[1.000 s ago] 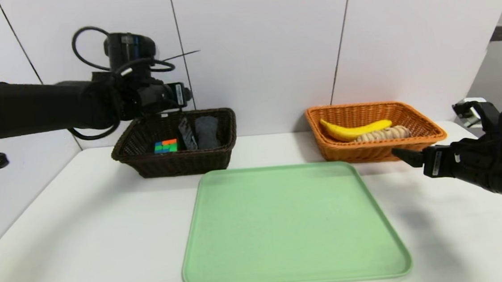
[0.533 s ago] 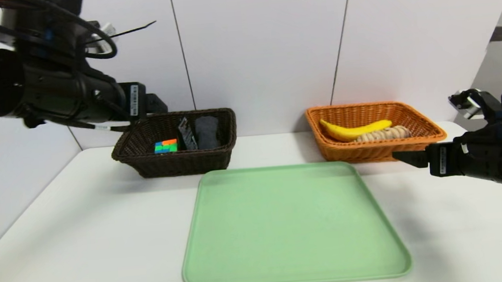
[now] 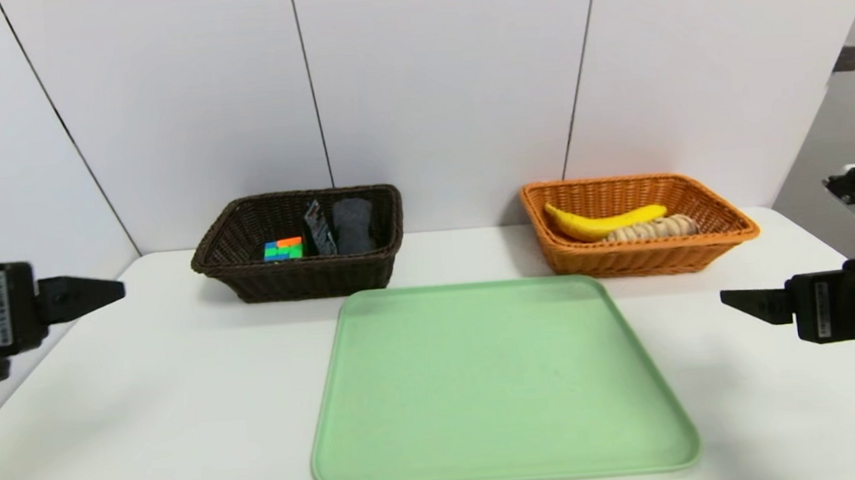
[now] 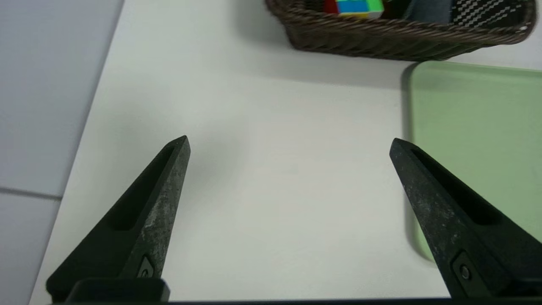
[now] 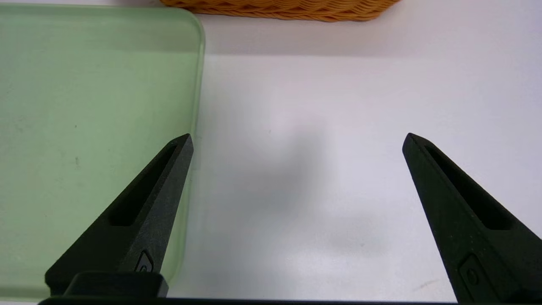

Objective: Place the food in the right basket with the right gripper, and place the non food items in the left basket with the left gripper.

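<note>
The dark brown left basket (image 3: 301, 279) stands at the back left and holds a multicoloured puzzle cube (image 3: 282, 249), a small dark tube (image 3: 317, 226) and a dark grey rolled cloth (image 3: 352, 224). The orange right basket (image 3: 642, 257) at the back right holds a yellow banana (image 3: 603, 222) and a striped bread roll (image 3: 653, 228). My left gripper (image 3: 107, 290) hangs at the table's far left edge; its jaws stand wide apart over bare table (image 4: 288, 190). My right gripper (image 3: 741, 299) hovers low at the right, in front of the orange basket, open and empty (image 5: 296, 144).
A large green tray (image 3: 500, 387) lies in the middle of the white table (image 3: 144, 415), bare of objects. A white panelled wall rises behind the baskets. In the left wrist view the brown basket (image 4: 381, 40) and tray edge (image 4: 465, 127) lie ahead.
My left arm has swung from above the brown basket out to the table's left edge, jaws opening wider. My right gripper has drawn back from the orange basket and risen slightly.
</note>
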